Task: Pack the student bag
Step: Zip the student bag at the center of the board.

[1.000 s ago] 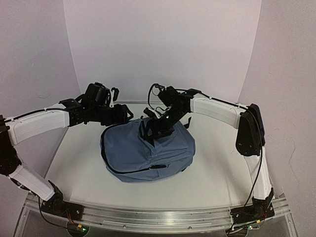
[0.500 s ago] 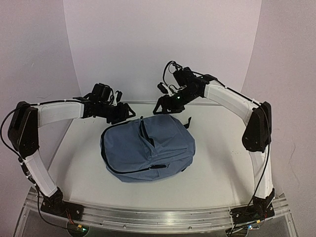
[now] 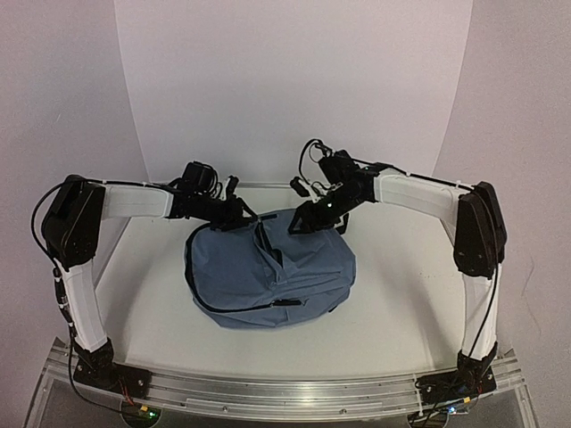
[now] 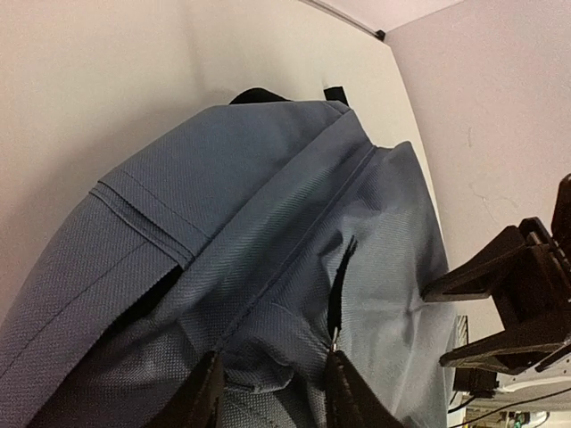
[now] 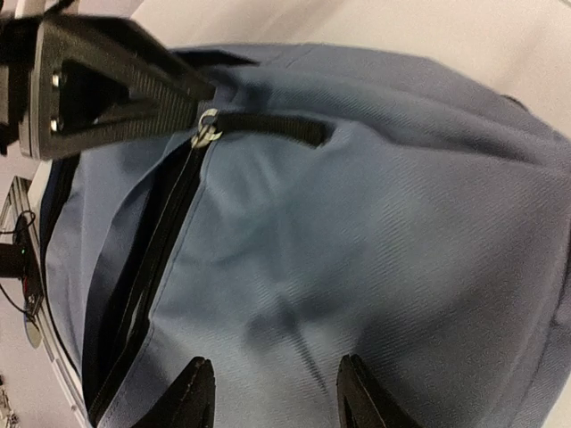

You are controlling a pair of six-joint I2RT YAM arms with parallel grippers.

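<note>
**Both grippers on the backpack.** The bag, a slate-blue backpack, lies slumped in the middle of the white table, front pocket up, with both grippers down on its far, rounded end. The left gripper is at the bag's far left edge. Its wrist view shows the two fingers parted, with a puckered fold of blue cloth rising between them. Whether that fold is truly pinched cannot be told from this angle. Just beside one finger is the metal ring of a black zip pull, which runs on ahead of the gripper along the seam. The right gripper meets the bag from the opposite side, near the left one but apart from it. Its fingers are spread wide over smooth cloth, gripping nothing. Ahead of it and to its left the short front-pocket zip gapes dark and partly open, ending at the pull by the left gripper's tip. Ahead of the left gripper, black straps peep out past the bag's far edge.
</note>
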